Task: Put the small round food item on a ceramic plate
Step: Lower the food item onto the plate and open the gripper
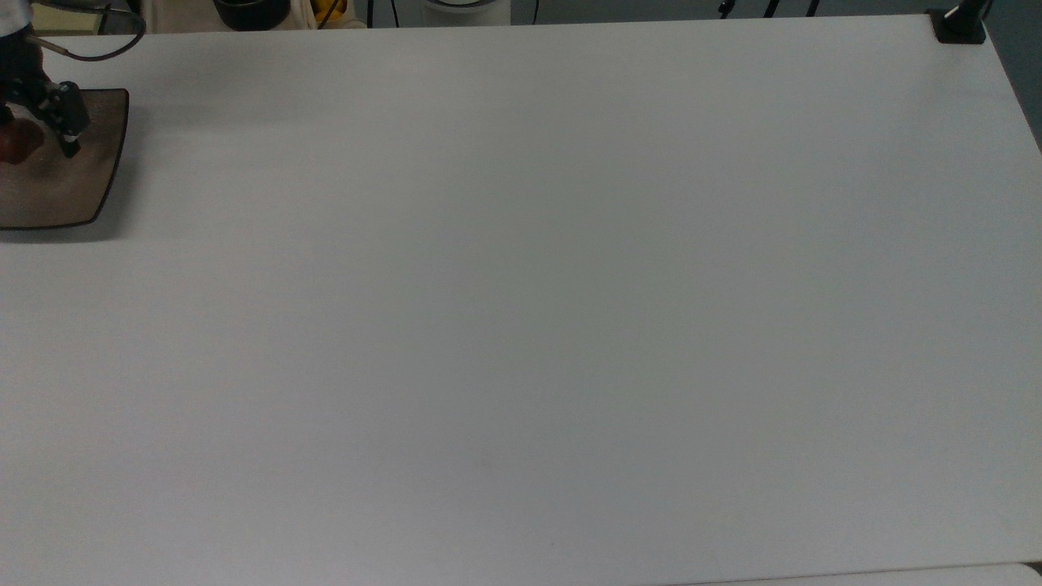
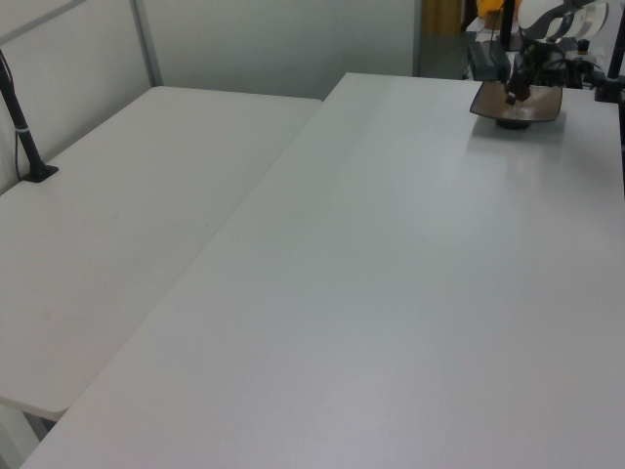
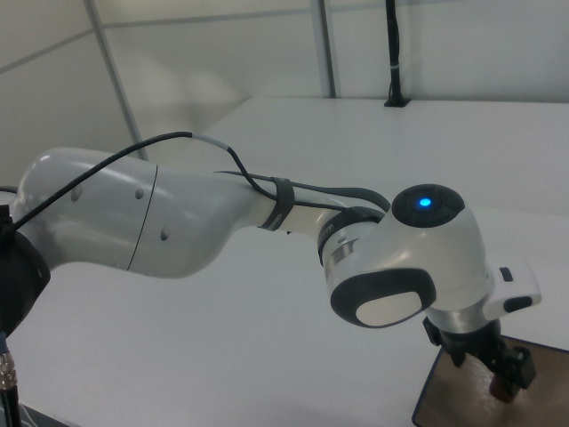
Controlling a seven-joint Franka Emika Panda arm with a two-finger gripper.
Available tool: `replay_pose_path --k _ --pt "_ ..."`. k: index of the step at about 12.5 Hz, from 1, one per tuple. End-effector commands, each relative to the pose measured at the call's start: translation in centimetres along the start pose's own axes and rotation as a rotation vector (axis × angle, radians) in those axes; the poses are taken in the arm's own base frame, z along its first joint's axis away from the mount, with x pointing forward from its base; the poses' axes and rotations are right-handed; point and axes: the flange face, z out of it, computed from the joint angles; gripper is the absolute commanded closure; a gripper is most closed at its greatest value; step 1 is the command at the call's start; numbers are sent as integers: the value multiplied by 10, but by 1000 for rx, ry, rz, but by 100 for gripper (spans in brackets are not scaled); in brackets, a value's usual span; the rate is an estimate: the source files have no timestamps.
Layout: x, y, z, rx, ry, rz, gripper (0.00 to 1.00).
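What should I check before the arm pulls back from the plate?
1. Food on plate: ok, it lies on the plate's surface in the top view.
2. Gripper open: ok, one finger stands apart from the food.
3. Food free of both fingers: cannot tell, in the right view it sits close to one.
4. Plate flat on table: ok in the left view.
5. Cable free of the plate: ok, it loops beyond the plate's far edge.
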Motion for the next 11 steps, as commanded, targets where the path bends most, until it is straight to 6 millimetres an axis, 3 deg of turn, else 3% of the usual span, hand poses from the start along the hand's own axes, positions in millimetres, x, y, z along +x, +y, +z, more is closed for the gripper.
replay_pose_path --k 1,7,10,11 --pt "3 1 -2 -1 0 4 0" --pt "5 -3 -3 -6 -8 -11 0" --pt "18 -24 -9 -21 -22 -42 0" --pt "27 -25 -20 -35 -20 -9 0"
